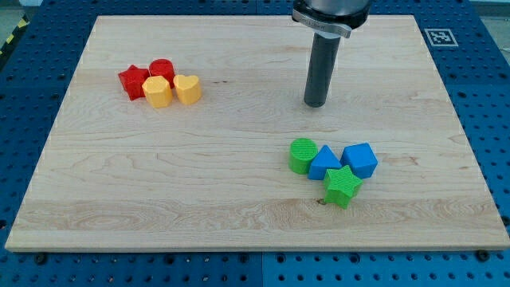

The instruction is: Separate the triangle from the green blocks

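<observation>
A blue triangle [323,163] lies at the view's lower right, touching a green cylinder [302,155] on its left and a green star [342,186] just below it. A blue cube-like block [360,159] sits against the triangle's right side. My tip [315,104] rests on the board above this cluster, a short gap from the green cylinder and the triangle, touching no block.
At the view's upper left sits a second cluster: a red star [133,81], a red cylinder [162,70], a yellow hexagon [157,92] and a yellow heart [187,88]. The wooden board [239,199] is edged by a blue perforated table.
</observation>
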